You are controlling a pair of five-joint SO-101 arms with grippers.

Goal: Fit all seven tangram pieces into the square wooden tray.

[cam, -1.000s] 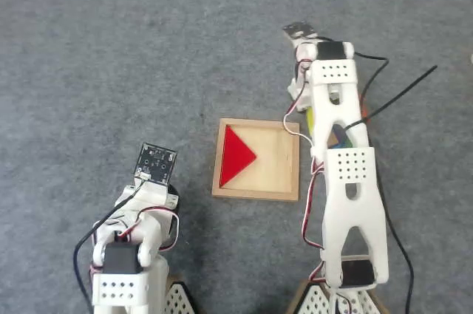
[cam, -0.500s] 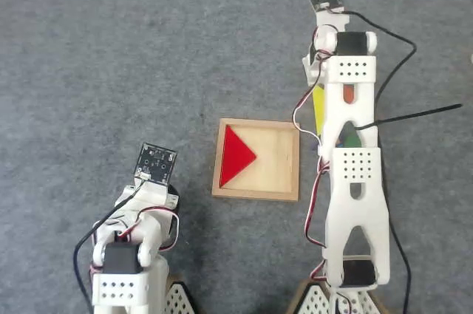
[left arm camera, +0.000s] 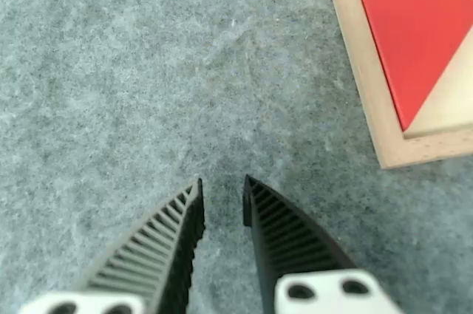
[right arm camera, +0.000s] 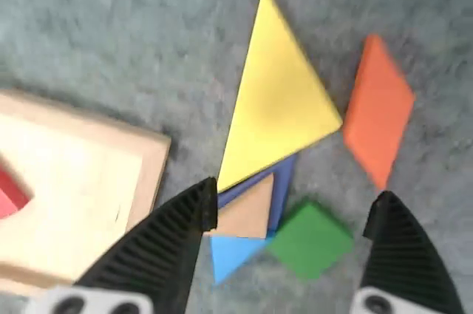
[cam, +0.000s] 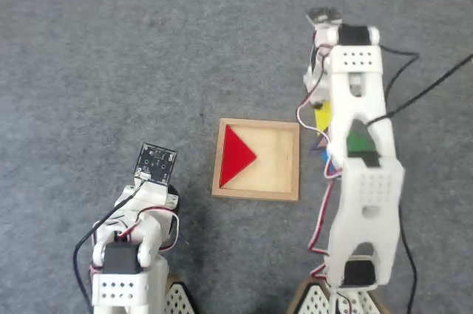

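Grey carpet [cam: 111, 70] covers the table. The square wooden tray [cam: 255, 195] lies flat near the centre of the high view. One piece is seated: the red triangle [cam: 235, 156], with its long edge against the tray's 9 o'clock wall and its apex pointing to 3 o'clock. The remaining tray floor is bare wood.

The other pieces lie on the carpet at the tray's 3 o'clock, just beside its rim and partly under the right arm [cam: 358, 181]. The right wrist view itemises them:
- yellow triangle [right arm camera: 277, 107], nearest the tray
- orange parallelogram [right arm camera: 377, 111], at the yellow piece's far corner; contact cannot be judged
- green square [right arm camera: 309, 240]
- light blue triangle [right arm camera: 229, 251]
- tan piece [right arm camera: 247, 214], touching a dark blue piece [right arm camera: 284, 181] that shows along the yellow triangle's edge

The right gripper [right arm camera: 295, 196] hangs above this cluster with its fingers spread wide. One tip is at the yellow triangle's corner nearest the tray, the other beyond the green square — nothing is clamped.

The left arm [cam: 140, 218] sits at the tray's 7 o'clock. The left gripper [left arm camera: 222, 185] has its fingers parted by a narrow gap, with bare carpet between them, and holds nothing — a tray corner with the red triangle lies near, clear of the tips
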